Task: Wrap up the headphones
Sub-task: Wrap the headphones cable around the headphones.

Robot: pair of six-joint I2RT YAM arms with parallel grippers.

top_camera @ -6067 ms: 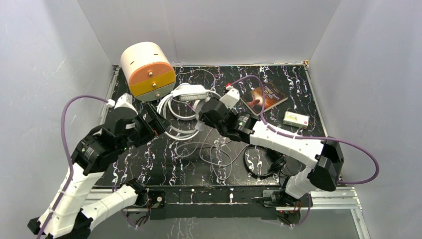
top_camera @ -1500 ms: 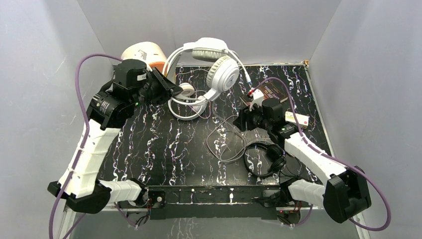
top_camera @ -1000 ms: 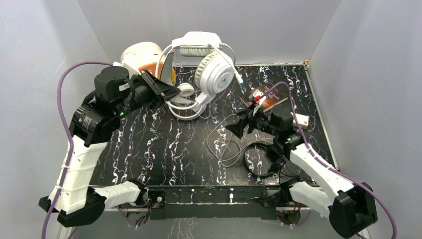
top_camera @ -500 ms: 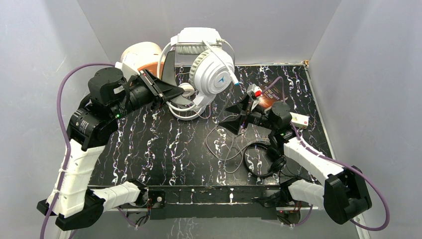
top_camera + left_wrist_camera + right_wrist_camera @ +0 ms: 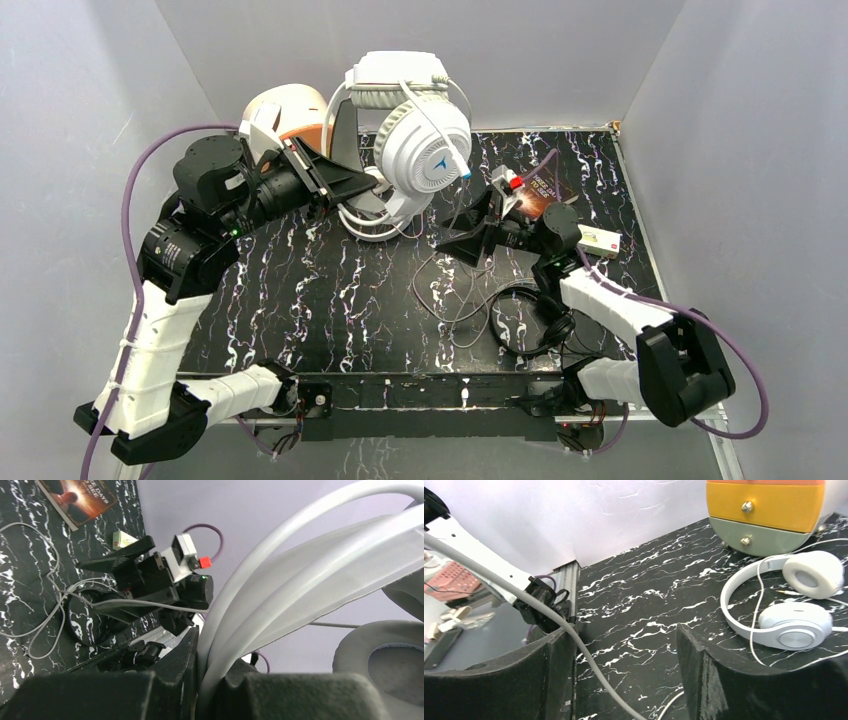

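Note:
My left gripper (image 5: 372, 184) is shut on the headband (image 5: 300, 570) of the big white over-ear headphones (image 5: 418, 135) and holds them up above the back of the table. Their grey cord (image 5: 457, 195) drops from the earcup to my right gripper (image 5: 458, 226). That gripper is open, and the cord (image 5: 589, 660) runs loose between its fingers (image 5: 559, 670). A slimmer white pair (image 5: 784, 610) lies flat on the table beneath the raised pair. The small black pair (image 5: 535, 320) lies at the near right, by the right arm.
A round cabinet with orange and yellow drawers (image 5: 290, 112) stands at the back left. A book (image 5: 548, 195) and a small box (image 5: 600, 238) lie at the back right. Loose grey cord (image 5: 455, 295) loops over the table's middle. Grey walls close in three sides.
The left arm has lifted and turned the big white pair so that an earcup faces the camera. My right gripper has swung left and up under the hanging cord, jaws much wider.

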